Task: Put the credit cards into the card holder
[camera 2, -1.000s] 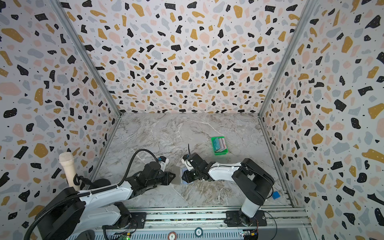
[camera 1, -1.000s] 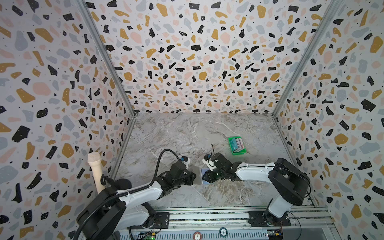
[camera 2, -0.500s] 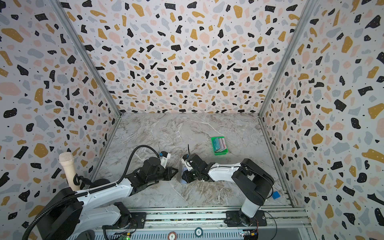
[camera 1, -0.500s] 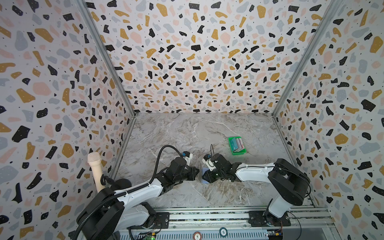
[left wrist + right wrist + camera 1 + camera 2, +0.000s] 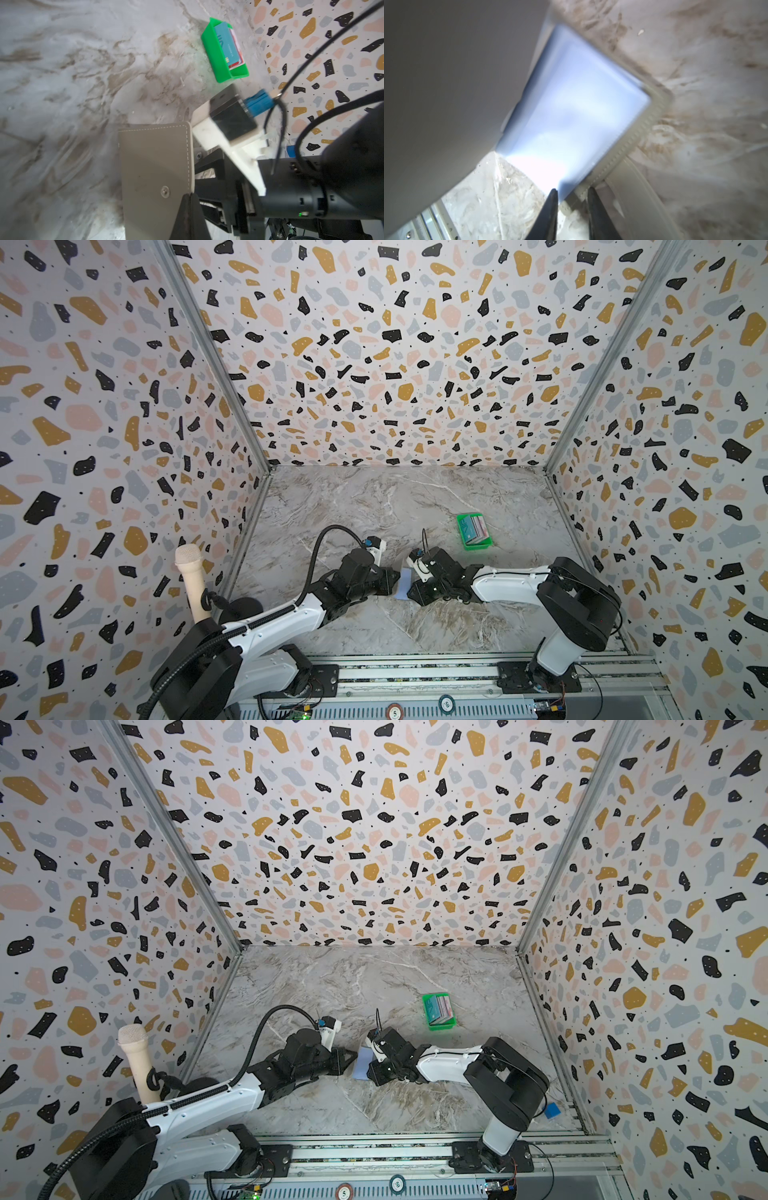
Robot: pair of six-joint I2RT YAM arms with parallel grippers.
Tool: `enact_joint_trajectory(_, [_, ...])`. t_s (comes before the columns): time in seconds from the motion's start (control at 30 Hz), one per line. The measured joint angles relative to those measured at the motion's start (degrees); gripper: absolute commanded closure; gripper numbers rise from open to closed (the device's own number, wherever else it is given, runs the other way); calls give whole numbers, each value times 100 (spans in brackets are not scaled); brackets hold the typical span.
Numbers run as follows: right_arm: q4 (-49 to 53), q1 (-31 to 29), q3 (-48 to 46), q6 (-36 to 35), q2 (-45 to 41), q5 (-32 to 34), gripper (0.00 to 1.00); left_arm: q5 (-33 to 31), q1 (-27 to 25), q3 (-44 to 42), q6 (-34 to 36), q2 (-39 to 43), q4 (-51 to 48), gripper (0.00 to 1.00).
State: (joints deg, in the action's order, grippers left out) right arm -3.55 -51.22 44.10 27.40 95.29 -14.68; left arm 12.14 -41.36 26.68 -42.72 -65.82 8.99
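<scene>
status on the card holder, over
left hand shut on card holder flap. right hand open at light-blue plastic sleeves on holder's inside. cards in green tray.

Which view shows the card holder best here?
The left wrist view: the card holder is sharp and near, with its grey flap, stitching and snap button plain. The right wrist view shows its inside blurred, with pale blue plastic sleeves. Both top views show only a small pale patch between the arms.
</scene>
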Motion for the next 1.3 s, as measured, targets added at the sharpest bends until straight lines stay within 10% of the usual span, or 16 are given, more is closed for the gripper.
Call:
enact_joint_trajectory(0.77, [-44,533,-326,345,-658,166,48,-496,566,-811,286,273,11,100])
enact_joint_trajectory(1.07, [-160,612,-243,459,-420,278,95,-404,568,-992,240,258,50,100])
enact_joint_trajectory(1.3, [0,573,-442,402,-715,413,100,-87,669,-1128,101,319,131,96])
